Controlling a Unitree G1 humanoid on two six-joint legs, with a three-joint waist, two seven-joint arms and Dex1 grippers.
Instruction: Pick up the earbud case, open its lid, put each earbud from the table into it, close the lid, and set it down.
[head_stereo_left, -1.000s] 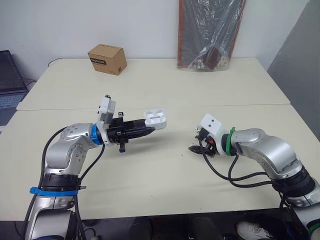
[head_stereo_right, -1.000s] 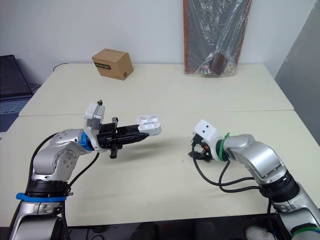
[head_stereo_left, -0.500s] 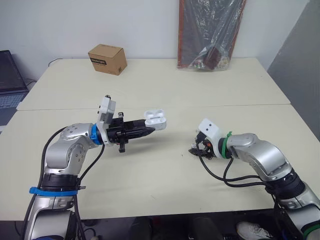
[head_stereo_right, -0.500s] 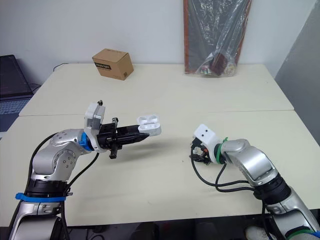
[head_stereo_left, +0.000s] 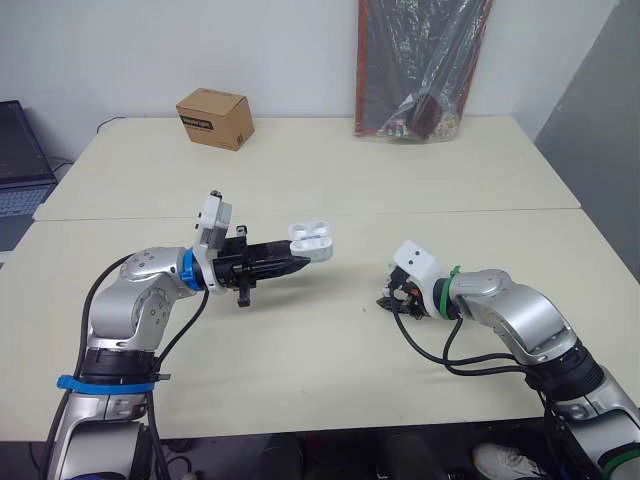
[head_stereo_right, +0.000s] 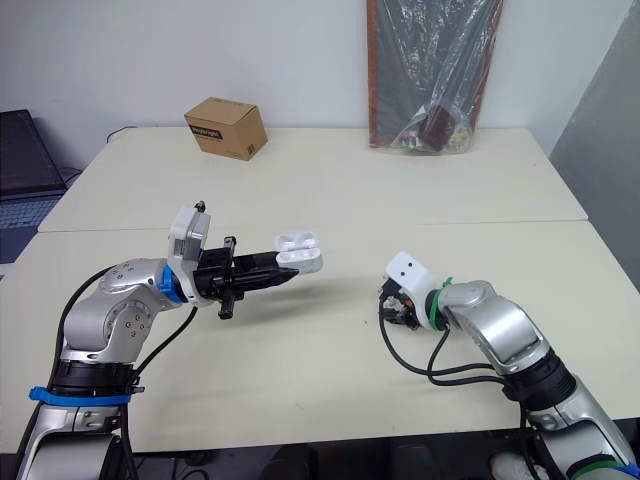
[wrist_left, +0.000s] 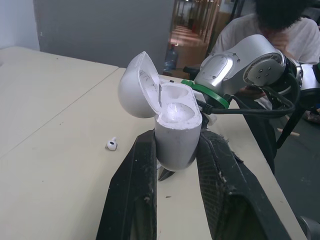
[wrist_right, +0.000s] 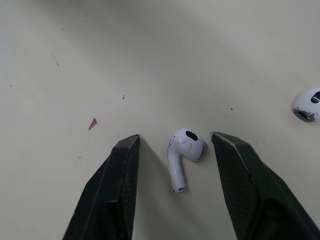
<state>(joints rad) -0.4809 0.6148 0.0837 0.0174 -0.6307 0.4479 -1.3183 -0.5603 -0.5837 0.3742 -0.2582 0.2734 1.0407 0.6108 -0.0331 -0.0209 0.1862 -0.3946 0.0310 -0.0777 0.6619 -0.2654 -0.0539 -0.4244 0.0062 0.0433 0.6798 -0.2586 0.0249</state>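
My left gripper (head_stereo_left: 298, 263) is shut on the white earbud case (head_stereo_left: 311, 238) and holds it above the table (head_stereo_left: 300, 340) left of centre. In the left wrist view the case (wrist_left: 175, 137) stands upright between the fingers, its lid hinged open and both sockets empty. One white earbud (wrist_left: 111, 145) lies on the table beyond it. My right gripper (head_stereo_left: 387, 298) is down at the table right of centre. In the right wrist view its open fingers (wrist_right: 120, 170) stand on either side of an earbud (wrist_right: 186, 145), apart from it. A second earbud (wrist_right: 307, 105) lies off to one side.
A cardboard box (head_stereo_left: 213, 118) sits at the far left of the table. A plastic-wrapped bundle (head_stereo_left: 420, 65) leans on the wall at the back. A laptop (head_stereo_left: 20, 160) sits at the left edge. A person (wrist_left: 280, 25) shows behind my right arm.
My right gripper has shifted a little to the left and down toward the table, closing in over the earbud. The left arm and the open case have not moved.
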